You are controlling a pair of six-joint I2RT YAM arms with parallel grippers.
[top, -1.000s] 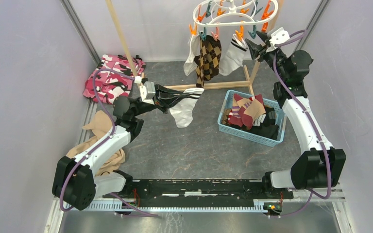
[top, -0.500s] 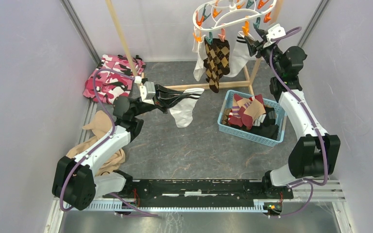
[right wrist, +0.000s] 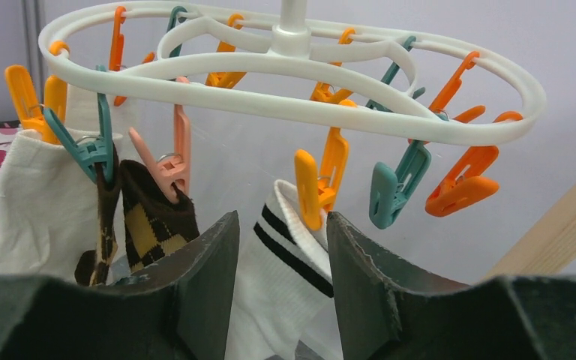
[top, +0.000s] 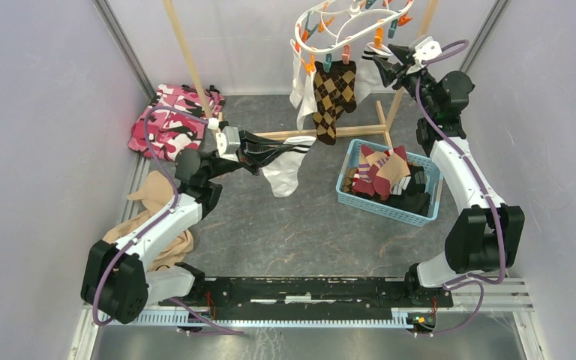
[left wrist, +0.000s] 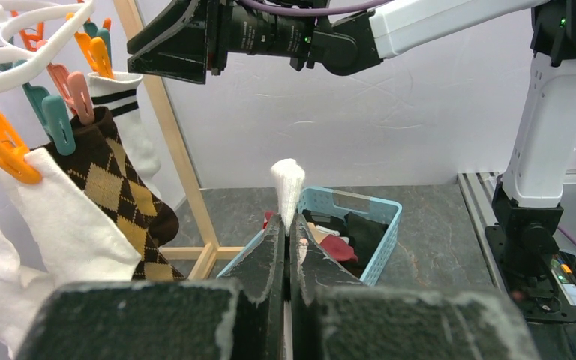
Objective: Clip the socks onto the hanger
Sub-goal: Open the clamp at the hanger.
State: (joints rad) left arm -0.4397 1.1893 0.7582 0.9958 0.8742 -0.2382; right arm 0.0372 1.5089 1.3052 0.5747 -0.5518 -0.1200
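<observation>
Our left tool (left wrist: pixel 287 225) is pressed together on a white sock with dark stripes (top: pixel 285 171). The sock's cuff pokes up just past the fingertips in the wrist view, and the rest hangs from the tool over the table (top: pixel 300 232). Our right tool (right wrist: pixel 281 225) has its jaws apart and is raised just under the near rim of the hanger (right wrist: pixel 291 41). Straight ahead of it, seen through the gap between the fingers, a hung striped sock (right wrist: pixel 289 262) dangles from an orange clothespin (right wrist: pixel 319 176); we cannot tell whether the fingers touch it. To this tool's left an argyle sock (right wrist: pixel 154 225) hangs from the hanger, and farther left a plain white sock (right wrist: pixel 37 187) is clipped beside it. Well below the right tool, a blue basket (top: pixel 382 210) sits on the table and holds maroon and tan socks (top: pixel 381 171). The left tool is well apart from the hanger, lower and off to its left.
</observation>
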